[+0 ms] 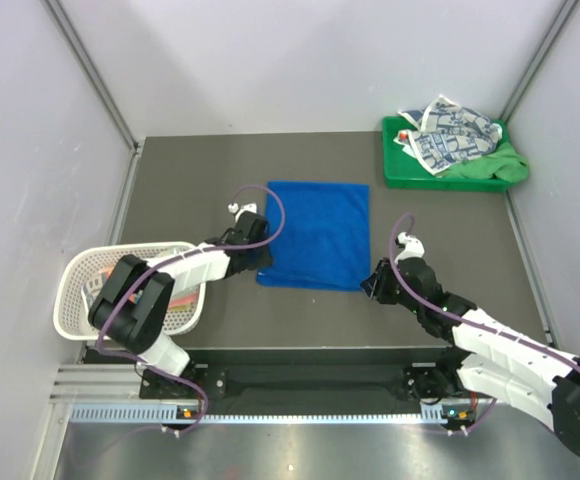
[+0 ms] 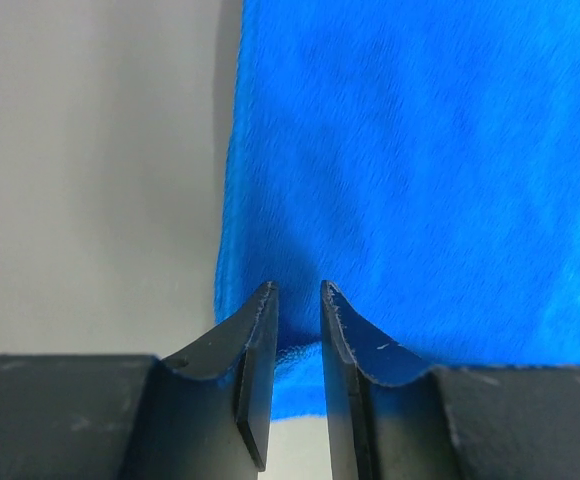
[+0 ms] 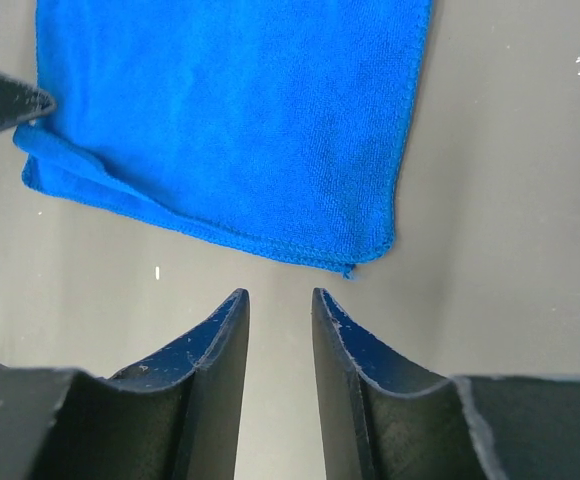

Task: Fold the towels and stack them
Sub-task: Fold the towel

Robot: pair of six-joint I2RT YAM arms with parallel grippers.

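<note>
Bright even overhead light, soft shadows, sharp focus, blue towel [image 1: 315, 232] vividly saturated

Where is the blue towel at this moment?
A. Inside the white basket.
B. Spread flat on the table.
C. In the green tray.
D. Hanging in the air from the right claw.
B: the blue towel lies spread flat on the table, apart from the green tray and the white basket.
</note>
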